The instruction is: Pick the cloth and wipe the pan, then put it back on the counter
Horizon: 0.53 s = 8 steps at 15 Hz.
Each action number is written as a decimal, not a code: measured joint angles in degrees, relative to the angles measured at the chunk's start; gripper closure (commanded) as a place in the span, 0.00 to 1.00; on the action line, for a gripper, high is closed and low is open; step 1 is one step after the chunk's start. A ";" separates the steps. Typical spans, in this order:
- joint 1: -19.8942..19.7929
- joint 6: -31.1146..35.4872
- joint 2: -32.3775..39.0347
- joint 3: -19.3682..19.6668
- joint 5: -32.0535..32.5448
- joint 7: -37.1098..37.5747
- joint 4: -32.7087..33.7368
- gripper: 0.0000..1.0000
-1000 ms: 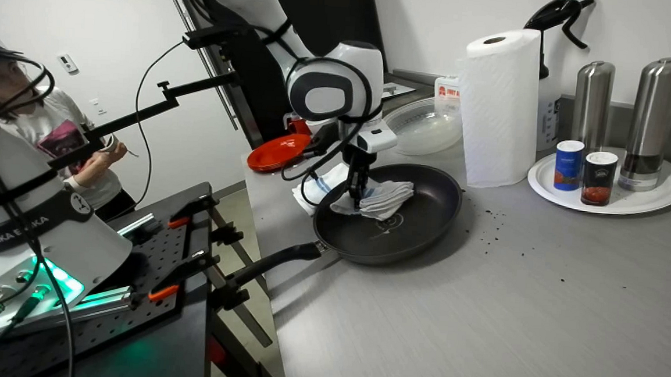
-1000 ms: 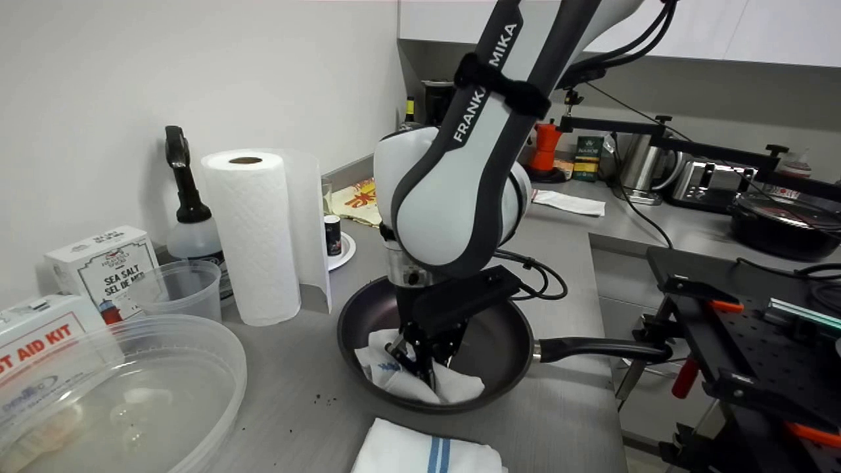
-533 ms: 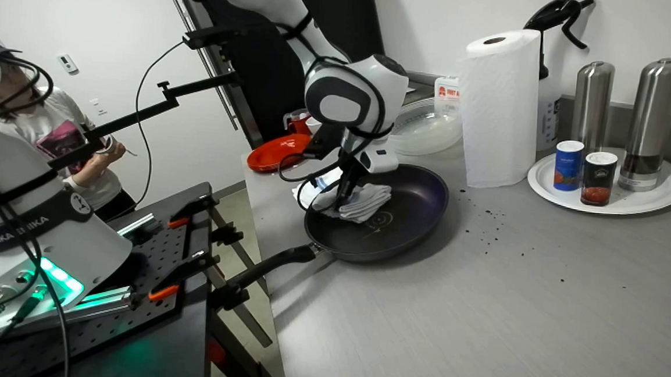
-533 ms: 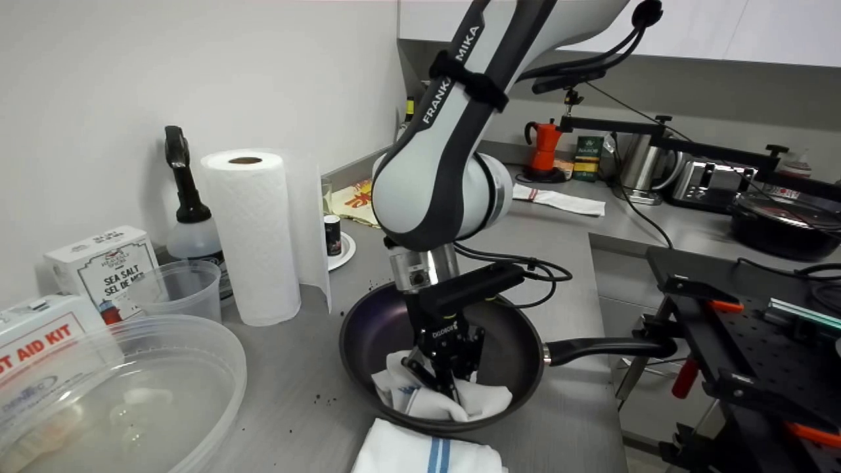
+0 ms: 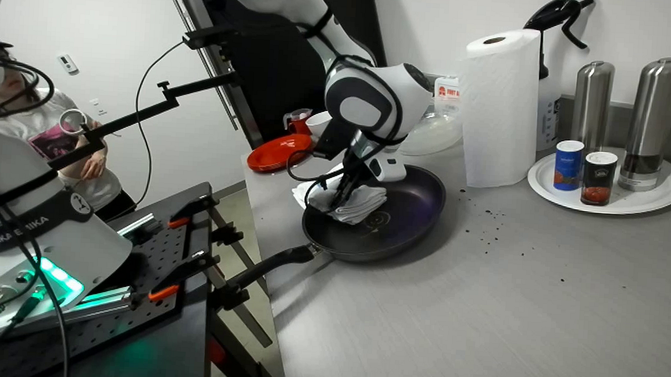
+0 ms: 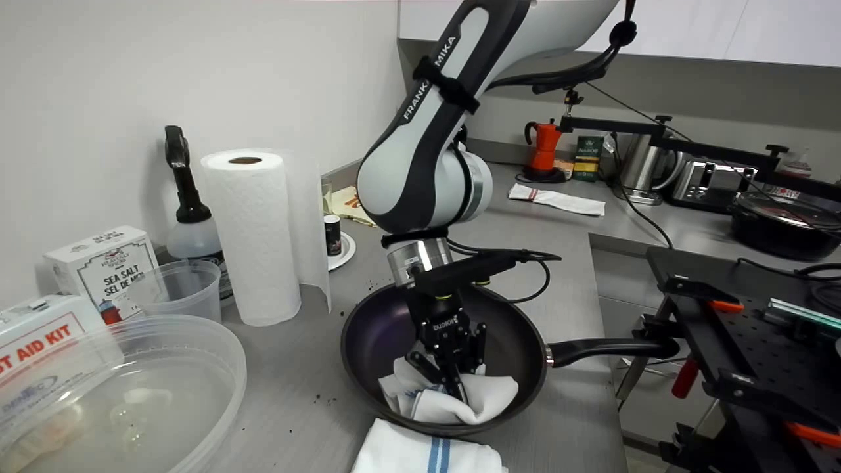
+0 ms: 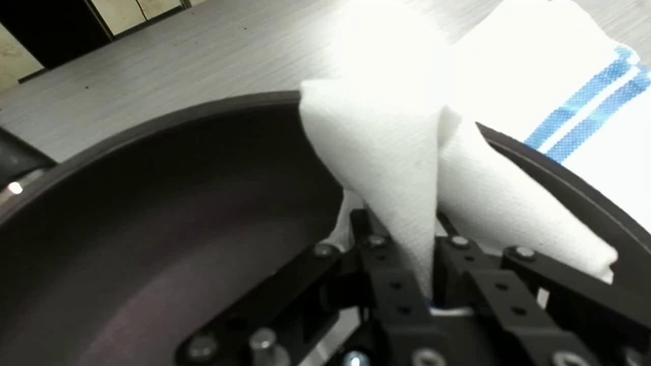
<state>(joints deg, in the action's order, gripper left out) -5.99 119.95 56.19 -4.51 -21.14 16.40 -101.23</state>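
Claw (image 7: pixel 401 229) clamped on the cloth (image 7: pixel 374 137), a fold pinched in it and bulging out beyond. Cloth is inside the pan (image 6: pixel 387 335), just under the claw; in an exterior view its long axis runs roughly left to right, loose ends spreading to both sides of the pinch. Claw leans there, lower end toward the near right. Cloth takes the near part of the pan, by the near wall; folds hide how firmly it presses. Bare pan lies far of the claw, so a wiping stroke, in my judgement, wants to go far, across that long axis. Just outside the near rim, on the bench (image 6: pixel 565 420), lies a second striped towel (image 6: pixel 410 450); glare in the wrist view leaves it unclear whether the two touch. Step judged: wiping; cloth not yet back on the bench. Likely trouble: set-down lands on that towel.
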 measured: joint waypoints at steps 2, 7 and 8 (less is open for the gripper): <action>-0.40 -1.77 -0.38 0.00 -0.08 -1.31 1.07 0.96; -0.92 -2.39 -4.72 1.03 -0.07 -3.89 1.26 0.96; -0.84 -1.92 -6.02 1.85 0.12 -3.90 0.94 0.96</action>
<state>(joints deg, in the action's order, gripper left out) -6.83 118.03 50.17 -2.66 -21.03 12.50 -100.29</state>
